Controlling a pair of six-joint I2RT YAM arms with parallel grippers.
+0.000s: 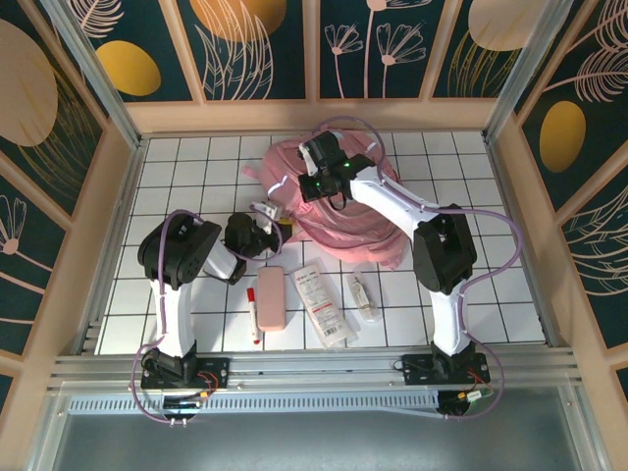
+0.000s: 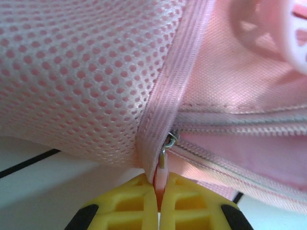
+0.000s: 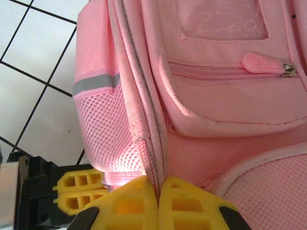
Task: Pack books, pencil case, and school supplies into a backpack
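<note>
Tightly closed on backpack (image 3: 216, 110): left pincer (image 2: 159, 186) on zipper pull, right pincer (image 3: 158, 190) on fabric.

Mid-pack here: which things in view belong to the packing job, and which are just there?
Job: backpack, pencil case, marker pen, white packet with red print, clear tube.
Not the job: gridded table, patterned walls.

Backpack (image 1: 339, 234) at desk (image 1: 186, 167) rear centre; before it, left to right: marker (image 1: 253, 312), pencil case (image 1: 272, 297), packet (image 1: 324, 304), tube (image 1: 365, 294).
</note>
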